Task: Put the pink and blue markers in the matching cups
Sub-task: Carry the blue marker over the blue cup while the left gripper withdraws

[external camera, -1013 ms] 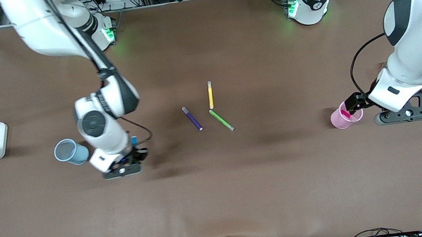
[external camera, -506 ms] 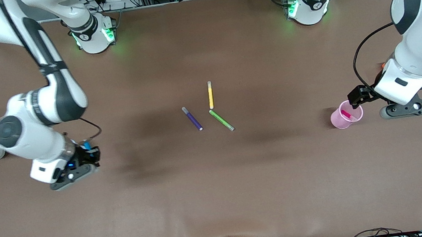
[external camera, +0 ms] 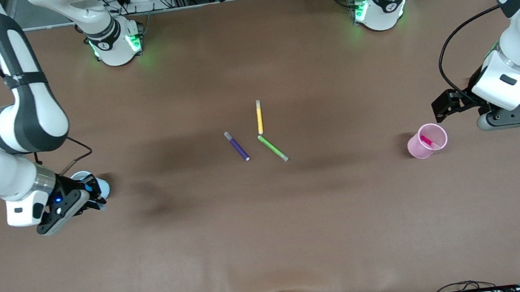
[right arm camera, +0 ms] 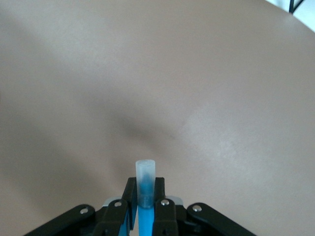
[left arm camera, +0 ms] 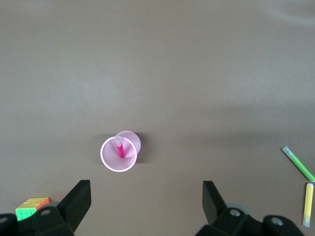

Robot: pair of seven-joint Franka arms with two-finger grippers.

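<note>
My right gripper [external camera: 90, 191] is shut on the blue marker [right arm camera: 145, 189], whose grey tip sticks out past the fingers. It hangs over the pale blue cup [external camera: 100, 184], which it mostly hides, at the right arm's end of the table. The pink marker [external camera: 427, 141] stands tilted inside the pale pink cup [external camera: 422, 148] at the left arm's end. My left gripper [external camera: 441, 108] is open and empty, in the air beside the pink cup. The left wrist view shows the pink cup [left arm camera: 118, 164] with the pink marker [left arm camera: 120, 148] in it, between and clear of my open left gripper [left arm camera: 145, 206].
A dark purple pen [external camera: 237, 146], a yellow pen [external camera: 259, 117] and a green pen [external camera: 273, 148] lie together mid-table. A colourful cube [left arm camera: 32, 207] shows at the edge of the left wrist view, near the pink cup.
My right gripper carried the blue marker toward the right arm's end of the table and now hangs over the blue cup. My left gripper drew away from the pink cup, leaving the pink marker inside.
</note>
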